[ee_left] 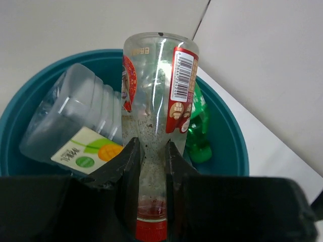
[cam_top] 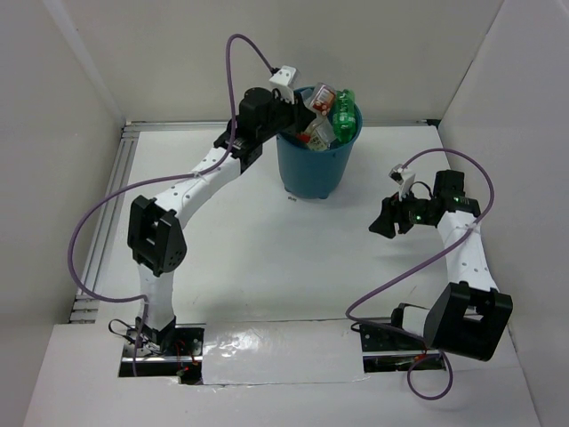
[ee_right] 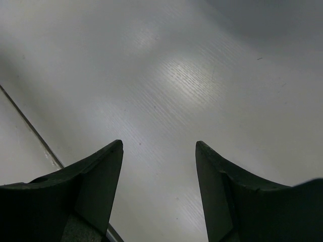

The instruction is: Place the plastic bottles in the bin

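My left gripper [ee_left: 151,147] is shut on the neck of a clear bottle [ee_left: 159,96] with a red-orange label and a red cap. It holds the bottle base-first over the round teal-blue bin [ee_left: 237,146]. Inside the bin lie a green bottle [ee_left: 198,133] and a larger clear ribbed bottle [ee_left: 75,118] with a green and yellow label. In the top view the left gripper [cam_top: 298,102] is at the bin's [cam_top: 311,169] far-left rim, with the held bottle [cam_top: 320,98] and the green bottle [cam_top: 346,111] sticking up. My right gripper [cam_top: 384,224] is open and empty over the bare table [ee_right: 166,75].
White walls close in the table on the left, back and right. A metal rail [cam_top: 111,191] runs along the left edge. The right arm's purple cable [cam_top: 391,285] loops over the table in front of the right base.
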Controlling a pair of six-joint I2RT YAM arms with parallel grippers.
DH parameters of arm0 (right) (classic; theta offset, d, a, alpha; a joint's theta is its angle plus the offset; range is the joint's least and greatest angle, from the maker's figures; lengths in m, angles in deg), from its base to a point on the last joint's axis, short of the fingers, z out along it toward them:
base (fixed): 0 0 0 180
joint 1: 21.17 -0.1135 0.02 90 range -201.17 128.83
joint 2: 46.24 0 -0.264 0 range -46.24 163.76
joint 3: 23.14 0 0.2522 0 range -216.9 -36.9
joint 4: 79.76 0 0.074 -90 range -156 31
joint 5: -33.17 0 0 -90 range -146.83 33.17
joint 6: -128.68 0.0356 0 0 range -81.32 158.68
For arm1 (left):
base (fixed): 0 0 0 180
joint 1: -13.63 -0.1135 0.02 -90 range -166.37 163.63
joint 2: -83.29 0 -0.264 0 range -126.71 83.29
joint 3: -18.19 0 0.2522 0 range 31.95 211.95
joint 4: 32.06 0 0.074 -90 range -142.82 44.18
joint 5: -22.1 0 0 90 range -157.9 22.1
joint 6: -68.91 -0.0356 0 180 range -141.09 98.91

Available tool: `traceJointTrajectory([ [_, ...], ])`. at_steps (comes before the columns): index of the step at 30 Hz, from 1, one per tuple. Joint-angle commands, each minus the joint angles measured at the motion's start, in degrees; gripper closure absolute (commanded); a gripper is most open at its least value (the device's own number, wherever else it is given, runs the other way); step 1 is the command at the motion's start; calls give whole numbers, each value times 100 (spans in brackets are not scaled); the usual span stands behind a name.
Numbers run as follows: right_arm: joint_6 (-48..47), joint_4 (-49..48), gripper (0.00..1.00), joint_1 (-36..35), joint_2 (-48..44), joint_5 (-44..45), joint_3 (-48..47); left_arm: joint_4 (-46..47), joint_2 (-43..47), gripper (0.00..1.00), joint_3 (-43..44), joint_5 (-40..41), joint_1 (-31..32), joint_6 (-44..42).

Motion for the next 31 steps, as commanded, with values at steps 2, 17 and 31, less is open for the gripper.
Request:
traceJointTrajectory([
  [2,6,12,33,-41,-173,-30,16,138,-161,92,568,78,-13,138],
  [17,506,-103,0,-41,-120,251,-125,138,1315,0,-520,-344,40,-186],
  [31,2827,-2114,0,11,-876,2333,-19,-459,5638,0,-5978,289,-1049,252],
])
